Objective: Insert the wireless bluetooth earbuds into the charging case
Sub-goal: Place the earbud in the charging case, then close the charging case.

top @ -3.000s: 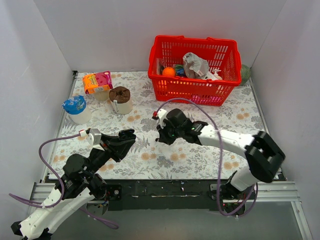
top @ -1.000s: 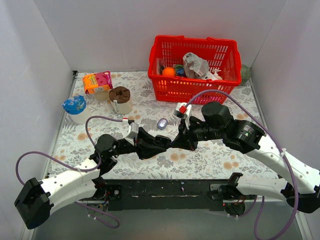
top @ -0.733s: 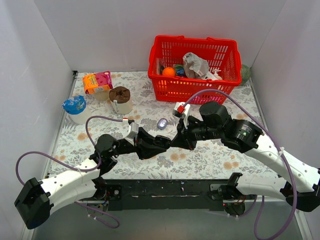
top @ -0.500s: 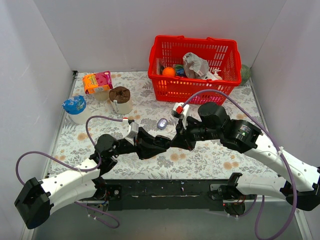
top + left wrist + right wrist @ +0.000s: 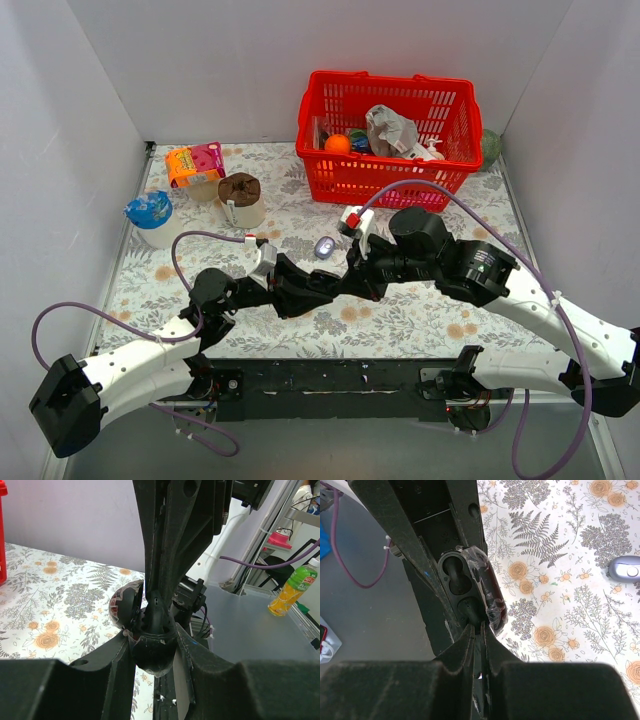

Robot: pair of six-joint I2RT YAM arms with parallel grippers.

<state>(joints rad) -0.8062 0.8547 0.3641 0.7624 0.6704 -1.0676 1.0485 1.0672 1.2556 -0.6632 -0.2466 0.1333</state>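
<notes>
My left gripper (image 5: 322, 284) is shut on the open charging case (image 5: 454, 575), a dark body with two sockets and a shiny hinged lid (image 5: 125, 605) wrapped in clear film. It holds the case above the table's front middle. My right gripper (image 5: 479, 628) meets it from the right and is shut on a small dark earbud (image 5: 471, 611) whose end sits in the lower socket. I cannot tell whether the upper socket holds a bud. In the left wrist view the case (image 5: 152, 655) sits between my left fingers, and the right gripper's fingers (image 5: 167, 540) come down onto it.
A small pale lavender pebble with a silvery top (image 5: 324, 247) lies on the floral cloth behind the grippers, also in the right wrist view (image 5: 626, 570). A red basket (image 5: 385, 172) stands at the back. A brown-lidded cup (image 5: 240, 200), an orange carton (image 5: 195, 163) and a blue-lidded tub (image 5: 152, 215) are back left.
Three seconds ago the arms were apart. Over the last second my right gripper has crept left, closer to the case in my left gripper. The left arm has held still.
</notes>
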